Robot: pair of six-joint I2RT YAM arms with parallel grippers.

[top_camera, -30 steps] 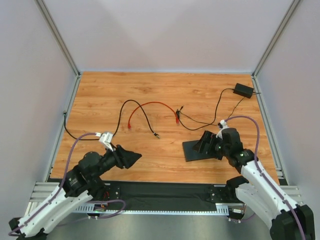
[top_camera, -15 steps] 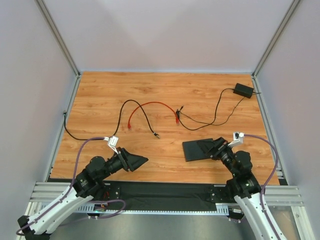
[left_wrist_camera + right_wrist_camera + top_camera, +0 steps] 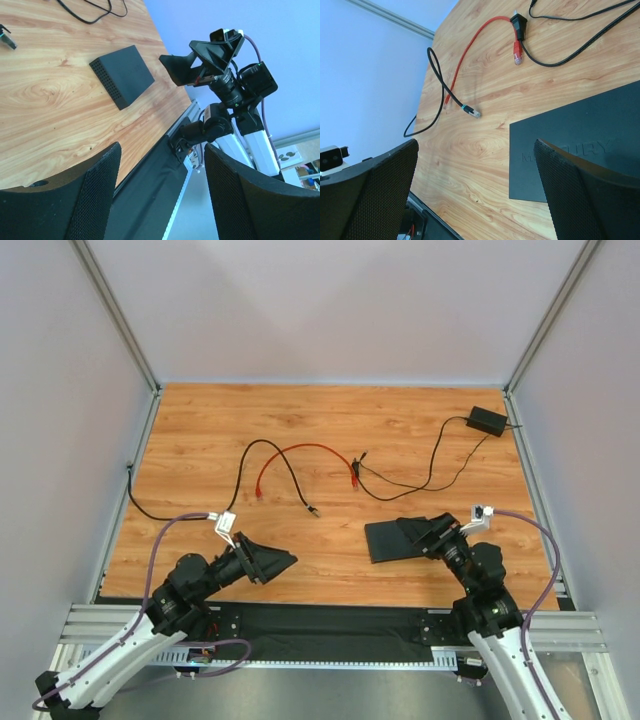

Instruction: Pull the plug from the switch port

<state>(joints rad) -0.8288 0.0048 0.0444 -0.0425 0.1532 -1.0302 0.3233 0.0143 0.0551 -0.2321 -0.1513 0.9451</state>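
Right gripper (image 3: 422, 532), withdrawn from the box (image 3: 385, 540), gapes empty; left gripper (image 3: 272, 562) too.
Plug (image 3: 474, 113) looks stiff, cable (image 3: 438, 75) limp: pinch the plug's body.

A wood-grain tabletop (image 3: 300, 430) in warm orange-brown forms the base of the enclosure. 3 plain pale panels close it in: a back wall (image 3: 340, 310), a left wall (image 3: 50, 440) and a right wall (image 3: 600, 460). 2 aluminium posts (image 3: 115, 315) rise at the far corners, where the panels meet. A black mat (image 3: 330, 625) lies along the near edge, with a ribbed aluminium rail (image 3: 330, 664) just in front of it. The light is soft and even, brightest high on the back wall, and shadows are faint.
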